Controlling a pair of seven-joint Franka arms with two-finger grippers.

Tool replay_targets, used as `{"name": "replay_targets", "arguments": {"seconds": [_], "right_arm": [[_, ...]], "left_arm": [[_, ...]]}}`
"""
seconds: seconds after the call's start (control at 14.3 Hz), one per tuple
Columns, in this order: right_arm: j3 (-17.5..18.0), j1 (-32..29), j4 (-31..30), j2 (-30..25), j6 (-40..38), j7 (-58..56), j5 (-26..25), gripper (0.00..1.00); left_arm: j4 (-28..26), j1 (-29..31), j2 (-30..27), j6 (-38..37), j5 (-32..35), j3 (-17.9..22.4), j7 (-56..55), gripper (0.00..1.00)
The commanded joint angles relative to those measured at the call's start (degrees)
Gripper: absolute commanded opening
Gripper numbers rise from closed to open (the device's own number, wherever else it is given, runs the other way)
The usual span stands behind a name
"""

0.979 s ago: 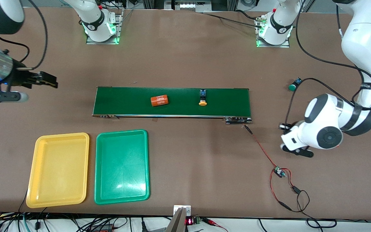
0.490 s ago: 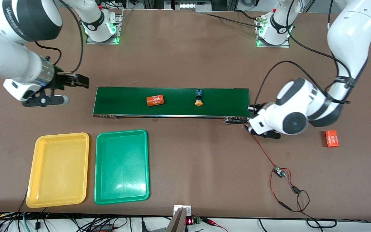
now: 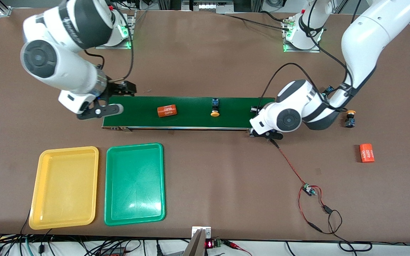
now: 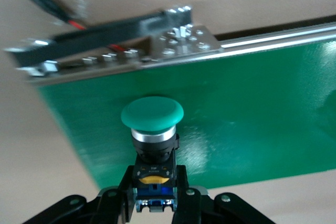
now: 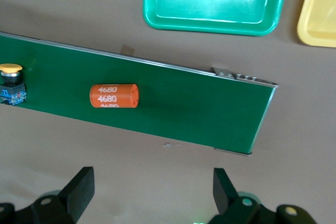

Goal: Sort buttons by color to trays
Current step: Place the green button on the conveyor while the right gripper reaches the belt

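Looking through the left wrist view, you get what the front view hides: the left claw [image 4: 154, 195] is clamped on the black-and-blue body of a green button [image 4: 152, 113], over the conveyor belt [image 4: 252, 114] at the left arm's end. From the front, that claw is buried under the arm's own wrist. Your right claw [image 5: 149, 187] stands wide and holds nothing, over the belt's end toward the right arm. On the belt lie a yellow-orange button [image 3: 215, 113] and an orange cylinder [image 3: 166, 111]. A second yellow-orange button [image 3: 350, 119] and a second cylinder [image 3: 367, 153] sit on the tabletop [image 3: 205, 64]. Both the yellow tray [image 3: 64, 187] and the green tray [image 3: 134, 184] hold no buttons.
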Motion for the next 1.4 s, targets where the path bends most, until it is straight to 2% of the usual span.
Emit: {"name": "replay_targets", "arguments": {"seconds": [0.0,0.07,0.14,0.35,0.56,0.7,0.98,1.33], "right_arm": [[-0.61,3.97,0.33,2.21,2.36,6.13,0.76,1.0],[-0.61,4.77,0.33,3.01,2.46,9.39,0.85,1.0],[-0.52,5.47,0.33,4.06,2.9,11.77,0.85,1.0],[-0.61,8.72,0.33,6.17,7.19,12.67,0.85,1.0],[-0.61,12.24,0.33,8.72,11.59,15.29,0.85,1.0],[-0.52,14.25,0.33,10.65,14.57,19.51,0.85,1.0],[-0.52,17.34,0.33,15.04,20.73,22.87,0.85,1.0],[0.35,18.66,0.33,19.18,22.76,22.69,0.85,1.0]], "left_arm": [[-2.64,-0.17,-0.91,2.49,-1.21,-0.62,-2.42,0.39],[-2.64,-0.18,-1.0,2.41,-1.21,-0.62,-2.69,0.85],[-2.56,0.0,-1.09,2.15,-1.21,-0.71,-3.04,1.0],[-1.68,0.52,-1.44,1.18,-1.21,-1.58,-3.13,1.0],[1.83,5.52,-1.44,-2.76,-1.21,-8.07,-3.04,1.0],[4.73,7.99,-1.53,-5.93,-1.12,-10.63,-2.87,1.0],[11.76,10.89,-1.44,-15.24,0.11,-10.38,-2.25,1.0],[12.39,15.73,-1.09,-18.51,9.41,-9.42,-2.16,1.0]]}}
